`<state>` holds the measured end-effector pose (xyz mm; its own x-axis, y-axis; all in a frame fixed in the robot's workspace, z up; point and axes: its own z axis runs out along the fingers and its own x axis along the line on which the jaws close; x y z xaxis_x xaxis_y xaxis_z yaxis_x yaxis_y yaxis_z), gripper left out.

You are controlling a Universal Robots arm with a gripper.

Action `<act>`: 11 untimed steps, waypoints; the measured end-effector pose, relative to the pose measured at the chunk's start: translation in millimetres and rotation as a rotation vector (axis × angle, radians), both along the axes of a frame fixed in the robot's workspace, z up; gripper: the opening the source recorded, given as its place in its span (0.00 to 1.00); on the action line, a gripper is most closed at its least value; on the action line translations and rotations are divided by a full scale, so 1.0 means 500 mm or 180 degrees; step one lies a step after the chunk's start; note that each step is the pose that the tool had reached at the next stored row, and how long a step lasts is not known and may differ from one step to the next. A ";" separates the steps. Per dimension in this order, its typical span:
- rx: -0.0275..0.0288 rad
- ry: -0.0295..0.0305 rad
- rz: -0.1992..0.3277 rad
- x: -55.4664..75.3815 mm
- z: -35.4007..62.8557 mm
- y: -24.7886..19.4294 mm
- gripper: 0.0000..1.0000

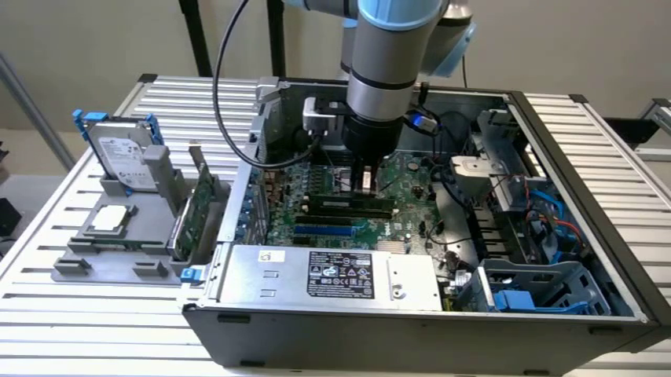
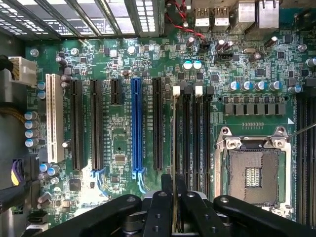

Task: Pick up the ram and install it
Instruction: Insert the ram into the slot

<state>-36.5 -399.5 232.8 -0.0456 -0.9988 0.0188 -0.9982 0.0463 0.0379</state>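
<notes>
Wrist view, nearest first: the gripper (image 2: 174, 207) has its black fingers (image 2: 160, 210) pinched on the ram (image 2: 174, 163), seen edge-on as a thin green-gold strip running away from the fingers. The strip stands over the first of the black memory slots (image 2: 186, 133), beside white latches (image 2: 176, 91), with the bare CPU socket (image 2: 253, 175) to one side and a blue slot (image 2: 137, 128) and a white slot (image 2: 54, 118) to the other. Exterior view: the arm (image 1: 385, 71) reaches straight down into the open case (image 1: 419, 326), the gripper (image 1: 365, 182) just above the motherboard (image 1: 404, 177); a hard drive (image 1: 121, 157) stands in a grey holder (image 1: 105, 259) on the exterior view's left.
</notes>
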 end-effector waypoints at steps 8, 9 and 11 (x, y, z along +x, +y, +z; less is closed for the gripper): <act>-0.0001 -0.0006 0.0000 -0.004 -0.002 0.0068 0.00; -0.0002 -0.0008 0.0000 -0.004 -0.003 0.0070 0.00; -0.0004 -0.0014 0.0000 -0.004 -0.005 0.0076 0.00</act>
<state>-38.6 -395.7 230.3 -0.0456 -0.9988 0.0197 -0.9984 0.0462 0.0335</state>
